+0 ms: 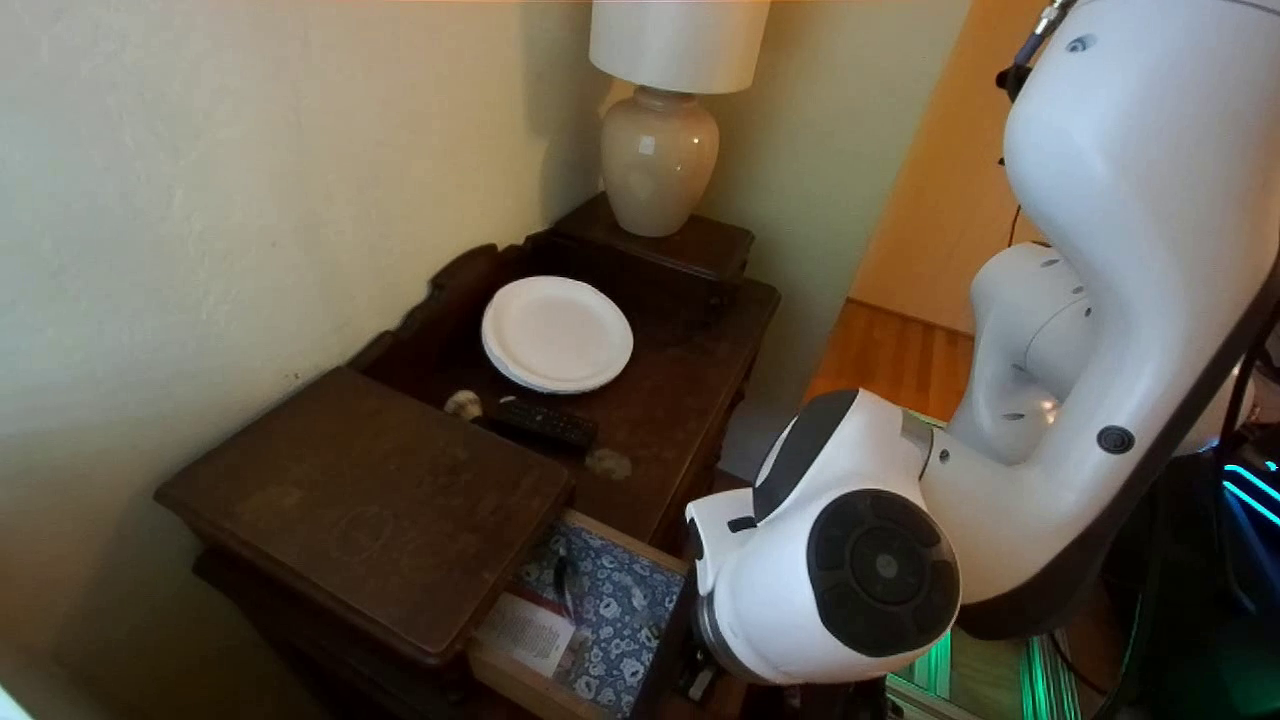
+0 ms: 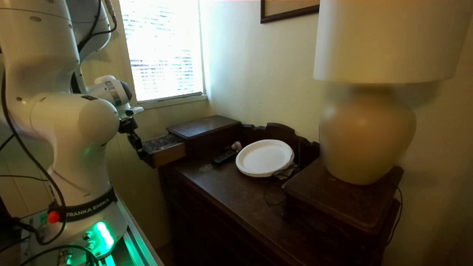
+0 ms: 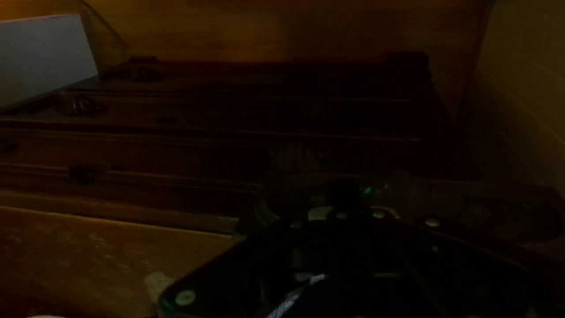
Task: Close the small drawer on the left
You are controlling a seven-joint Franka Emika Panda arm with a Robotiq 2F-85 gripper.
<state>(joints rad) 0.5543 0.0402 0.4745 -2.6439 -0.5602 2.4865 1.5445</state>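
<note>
The small drawer [image 1: 615, 600] is pulled out of the raised wooden box at one end of the dresser. It has a blue-grey floral lining, with a pale paper card [image 1: 525, 632] and a dark slim thing inside. Its wooden side wall shows in an exterior view [image 2: 170, 155]. My gripper [image 2: 140, 152] points downward at the drawer's dark front and seems to touch it. In an exterior view the gripper [image 1: 697, 675] is mostly hidden behind the wrist. In the very dark wrist view its fingers [image 3: 344, 194] come together, and nothing shows between them.
The raised box [image 1: 370, 510] stands above the drawer. On the dresser top lie a black remote [image 1: 545, 425], a small round pale object [image 1: 463, 404] and white plates [image 1: 560, 335]. A lamp [image 1: 660, 165] stands on the far raised box. A wall runs behind.
</note>
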